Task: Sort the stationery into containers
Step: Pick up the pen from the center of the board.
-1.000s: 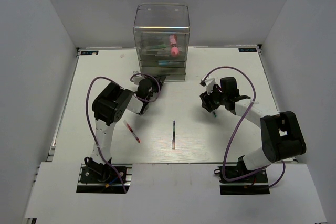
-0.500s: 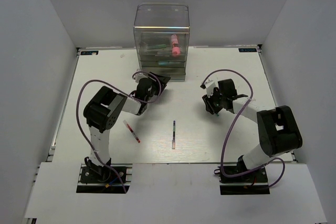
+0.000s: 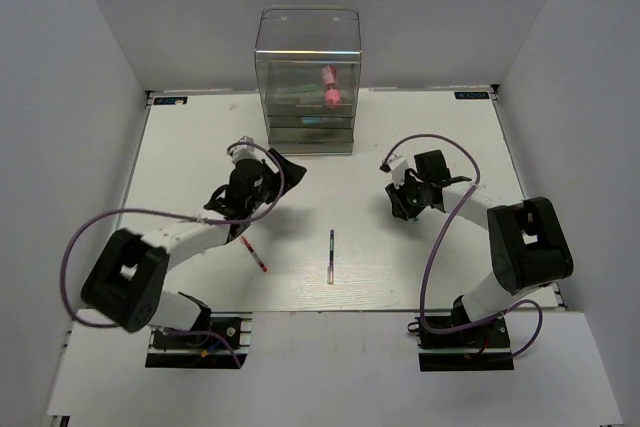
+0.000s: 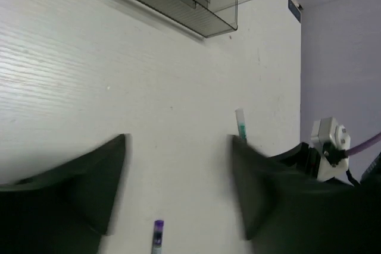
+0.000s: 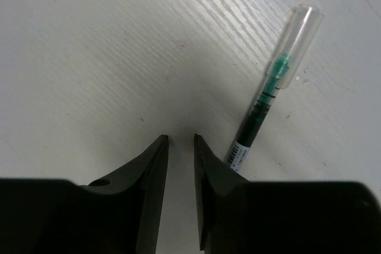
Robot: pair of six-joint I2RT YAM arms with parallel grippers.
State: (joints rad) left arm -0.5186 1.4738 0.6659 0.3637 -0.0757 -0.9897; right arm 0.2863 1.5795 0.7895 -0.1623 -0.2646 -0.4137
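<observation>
The right hand [image 5: 180, 141], nearly closed and empty, sits beside the green pen [image 5: 271, 99] on the desk [image 3: 200, 147]. The left hand [image 4: 178, 176] hangs wide open, empty. Next, I judge, the right must reopen around that pen.

We saw the box [image 3: 308, 82] standing upright at the far middle of the table, tall, clear and grey-tinted, with stacked drawers; a pink tube [image 3: 329, 86] lay inside it, high on the right, with greenish items beside it that we could not make out. A red pen [image 3: 252, 250] lay slantwise on the table left of centre; a dark pen [image 3: 331, 256] lay near the middle, pointing away from the arms, well apart from the red one. A green pen [image 5: 272, 96] with a clear cap lay tilted on the table to the right, its lower end hidden.
</observation>
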